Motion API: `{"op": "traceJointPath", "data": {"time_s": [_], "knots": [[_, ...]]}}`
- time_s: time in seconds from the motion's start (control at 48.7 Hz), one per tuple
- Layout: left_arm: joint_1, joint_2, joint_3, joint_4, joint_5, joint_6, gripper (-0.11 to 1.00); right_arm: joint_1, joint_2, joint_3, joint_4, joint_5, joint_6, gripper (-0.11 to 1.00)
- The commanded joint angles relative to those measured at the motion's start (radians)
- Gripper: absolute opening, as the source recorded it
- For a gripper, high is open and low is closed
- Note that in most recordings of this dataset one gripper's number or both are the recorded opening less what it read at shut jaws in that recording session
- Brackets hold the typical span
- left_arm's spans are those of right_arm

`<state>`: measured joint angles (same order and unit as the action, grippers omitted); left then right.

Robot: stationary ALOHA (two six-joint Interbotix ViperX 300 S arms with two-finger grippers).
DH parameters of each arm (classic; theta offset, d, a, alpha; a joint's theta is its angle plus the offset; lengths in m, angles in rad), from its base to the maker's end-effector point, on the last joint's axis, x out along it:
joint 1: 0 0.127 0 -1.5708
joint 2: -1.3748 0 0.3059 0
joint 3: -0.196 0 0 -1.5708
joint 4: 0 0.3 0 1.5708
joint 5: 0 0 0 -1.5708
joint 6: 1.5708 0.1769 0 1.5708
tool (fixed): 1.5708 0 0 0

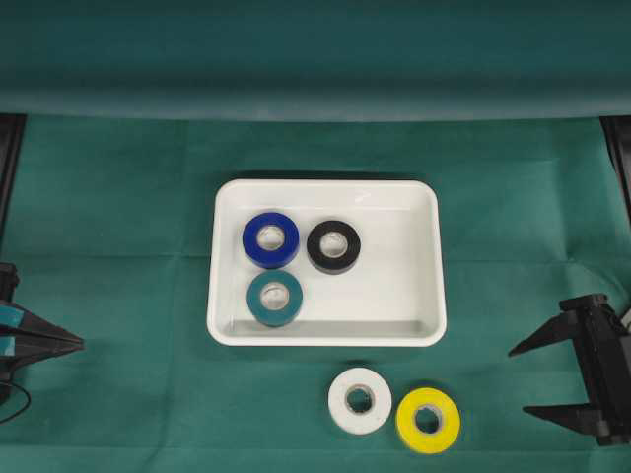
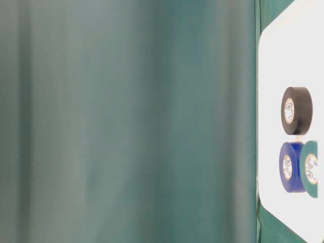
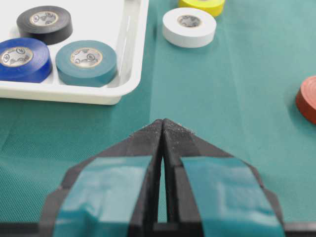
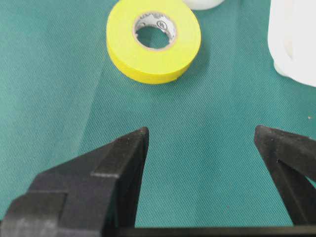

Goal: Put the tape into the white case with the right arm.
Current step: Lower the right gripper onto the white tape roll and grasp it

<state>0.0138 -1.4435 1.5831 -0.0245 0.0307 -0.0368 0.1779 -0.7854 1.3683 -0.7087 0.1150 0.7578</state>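
- One green cloth point(image 1: 128, 227) covers your whole table and rises as a backdrop at the far side.
- At the left edge your left gripper point(image 1: 71, 342) rests with its blue-banded fingers point(image 3: 118, 182) pressed together, holding nothing.
- In the middle sits the white case point(image 1: 419, 296), with a blue roll point(image 1: 270, 239), a black roll point(image 1: 333, 246) and a teal roll point(image 1: 275, 298) lying flat inside.
- Near you, just outside the case's near rim, lie the white tape point(image 1: 360, 400) and, right of it and touching or nearly so, the yellow tape point(image 1: 428, 420).
- At the right edge your right gripper point(image 1: 530, 378) has its black fingers spread apart and empty, the yellow tape to its left, near but apart.
- A red roll point(image 3: 307, 98) shows only in your left wrist view.
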Motion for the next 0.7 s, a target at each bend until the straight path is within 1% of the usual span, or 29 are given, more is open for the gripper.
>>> {"op": "traceJointPath", "data": {"time_s": [0.0,0.123,0.329,0.555,0.678], "knots": [[0.000,0.009,-0.014,0.000,-0.005,0.002,0.00,0.003,0.009,-0.029,0.003,0.017,0.002,0.60],[0.000,0.009,-0.014,0.000,-0.003,0.002,0.00,0.002,0.035,-0.044,0.003,0.031,0.008,0.60],[0.002,0.008,-0.014,0.000,-0.005,0.002,0.00,0.002,0.123,-0.098,-0.002,0.026,0.009,0.60],[0.000,0.009,-0.014,0.002,-0.005,0.002,0.00,0.003,0.282,-0.193,-0.005,-0.018,0.006,0.60],[0.000,0.009,-0.012,0.000,-0.005,0.002,0.00,0.002,0.387,-0.264,-0.009,-0.052,0.002,0.60]]}}
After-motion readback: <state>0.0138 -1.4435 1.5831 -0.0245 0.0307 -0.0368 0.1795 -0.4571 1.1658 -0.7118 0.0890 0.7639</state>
